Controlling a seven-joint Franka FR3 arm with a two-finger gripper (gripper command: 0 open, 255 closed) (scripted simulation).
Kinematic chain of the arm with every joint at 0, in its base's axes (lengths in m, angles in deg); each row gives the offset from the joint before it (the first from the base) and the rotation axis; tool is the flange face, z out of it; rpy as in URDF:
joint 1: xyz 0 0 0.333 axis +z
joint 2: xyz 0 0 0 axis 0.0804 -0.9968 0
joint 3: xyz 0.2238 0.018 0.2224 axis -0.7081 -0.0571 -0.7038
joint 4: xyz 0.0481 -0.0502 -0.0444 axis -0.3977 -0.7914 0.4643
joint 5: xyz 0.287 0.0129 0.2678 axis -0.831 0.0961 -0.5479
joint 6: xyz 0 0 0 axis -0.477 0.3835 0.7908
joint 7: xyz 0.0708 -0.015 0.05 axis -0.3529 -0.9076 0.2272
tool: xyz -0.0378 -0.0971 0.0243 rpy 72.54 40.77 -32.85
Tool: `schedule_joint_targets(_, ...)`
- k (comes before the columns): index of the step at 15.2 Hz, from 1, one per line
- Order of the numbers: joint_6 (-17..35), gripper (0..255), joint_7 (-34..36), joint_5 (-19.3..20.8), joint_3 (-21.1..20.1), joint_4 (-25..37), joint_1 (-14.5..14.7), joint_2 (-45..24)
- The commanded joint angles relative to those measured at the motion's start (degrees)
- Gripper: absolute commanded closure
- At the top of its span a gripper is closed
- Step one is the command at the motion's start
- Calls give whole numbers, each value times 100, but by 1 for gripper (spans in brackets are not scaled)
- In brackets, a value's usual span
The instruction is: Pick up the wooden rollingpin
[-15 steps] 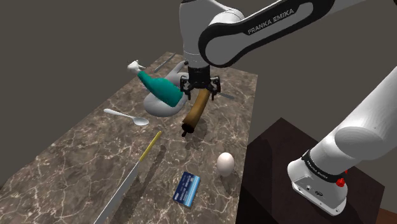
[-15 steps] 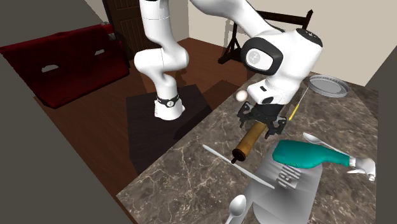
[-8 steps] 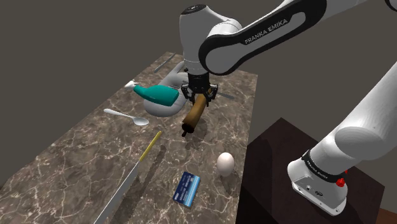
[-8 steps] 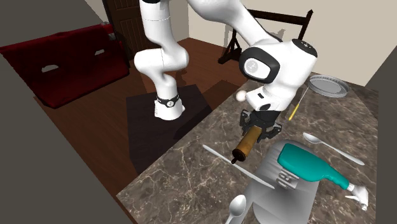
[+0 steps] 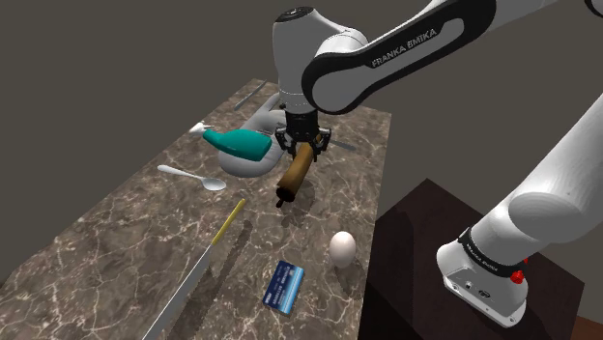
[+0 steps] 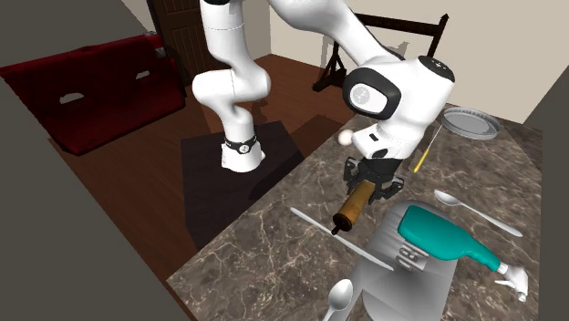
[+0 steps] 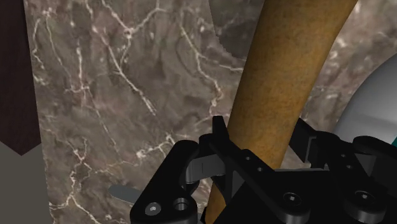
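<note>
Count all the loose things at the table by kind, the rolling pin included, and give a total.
rolling pin: 1
spoon: 2
bottle: 1
container: 1
egg: 1
card: 1
knife: 2
plate: 1
Total: 10

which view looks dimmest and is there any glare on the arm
Shoulder view: dimmest, the counter looks murky. Second exterior view: brighter, soft sheen on the white arm, no harsh glare. Wrist view: rolling pin evenly lit, matte, no glare.
</note>
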State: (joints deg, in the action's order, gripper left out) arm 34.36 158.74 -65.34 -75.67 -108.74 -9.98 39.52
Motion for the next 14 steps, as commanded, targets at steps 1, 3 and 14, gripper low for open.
schedule_joint_targets(1,-66,255,-32,-37,-6,29,-4,46)
schedule_joint_targets(3,-204,255,-93,-108,-13,97,-15,139)
schedule_joint_targets(14,-985,255,-367,-410,-14,559,-50,558)
